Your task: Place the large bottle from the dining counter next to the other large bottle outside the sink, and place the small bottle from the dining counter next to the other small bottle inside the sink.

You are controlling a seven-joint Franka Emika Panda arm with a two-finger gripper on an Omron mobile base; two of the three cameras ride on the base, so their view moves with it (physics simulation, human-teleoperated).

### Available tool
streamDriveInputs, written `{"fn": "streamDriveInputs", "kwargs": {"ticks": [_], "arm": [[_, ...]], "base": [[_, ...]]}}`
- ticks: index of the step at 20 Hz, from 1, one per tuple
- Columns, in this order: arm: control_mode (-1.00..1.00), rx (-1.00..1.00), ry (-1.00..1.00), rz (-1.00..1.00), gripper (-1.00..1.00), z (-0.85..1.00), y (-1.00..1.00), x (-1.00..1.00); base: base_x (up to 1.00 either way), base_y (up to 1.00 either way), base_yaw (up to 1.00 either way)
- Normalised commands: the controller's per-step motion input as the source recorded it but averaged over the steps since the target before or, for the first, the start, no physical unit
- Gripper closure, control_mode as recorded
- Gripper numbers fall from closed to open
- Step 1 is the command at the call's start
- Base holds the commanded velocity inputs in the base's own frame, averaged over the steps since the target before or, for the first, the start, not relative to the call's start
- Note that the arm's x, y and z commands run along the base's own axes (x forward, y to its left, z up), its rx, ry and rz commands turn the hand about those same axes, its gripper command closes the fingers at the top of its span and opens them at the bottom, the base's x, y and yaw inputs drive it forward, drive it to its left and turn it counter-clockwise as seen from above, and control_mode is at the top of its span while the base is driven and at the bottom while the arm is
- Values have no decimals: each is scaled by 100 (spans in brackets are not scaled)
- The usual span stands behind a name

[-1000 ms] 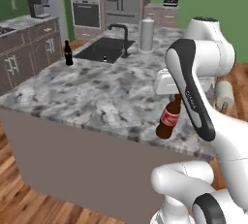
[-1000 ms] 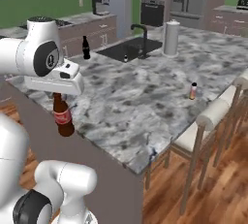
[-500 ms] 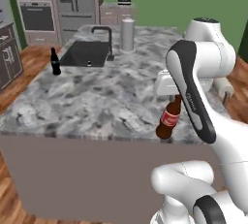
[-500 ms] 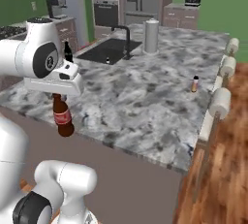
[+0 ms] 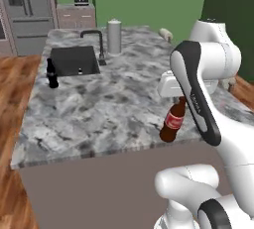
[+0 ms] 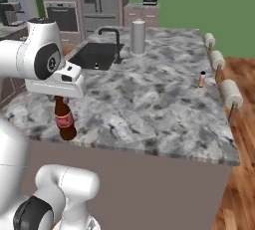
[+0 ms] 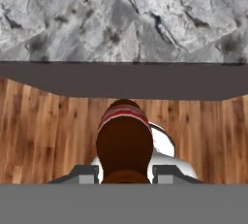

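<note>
- Fingers (image 7: 87,172) first: clamped tight on the neck of the large bottle (image 5: 173,122), one tip on each side of it in the hand view, so the gripper (image 7: 124,173) has it held.
- The bottle hangs upright off the near edge of the dining counter (image 5: 124,104), its base just past the stone rim; the cap is hidden under the white hand, so only the brown body and red label show.
- Largest thing around, that marbled counter, runs away from the base; its near right corner is cut off behind the arm in the left base view.
- The sink (image 5: 73,59) sits in the far left part of the counter, with the black faucet (image 5: 95,42) at its right rim. Its inside is dark, with a small item just visible in it.
- A grey cylinder (image 5: 114,36) stands near the far edge, just beside the faucet.
- Stools (image 6: 230,93) line the right edge of the counter, cushions only partly seen.
- The other large bottle (image 5: 51,73) stands outside the sink, close to the left edge, well apart from the held one.
- The small bottle (image 6: 201,79) is tiny over by the right edge, near the stools; details are blurred.
- Nothing stands between the held bottle and the sink but bare stone.
</note>
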Motion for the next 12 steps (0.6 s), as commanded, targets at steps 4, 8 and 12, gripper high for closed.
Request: {"fn": "streamDriveInputs", "kwargs": {"ticks": [4,8,12], "arm": [[100,0,0,0,100,0,0,0],[100,0,0,0,100,0,0,0],[100,0,0,0,100,0,0,0]], "base": [[0,100,-46],[0,100,-46],[0,100,-47]]}}
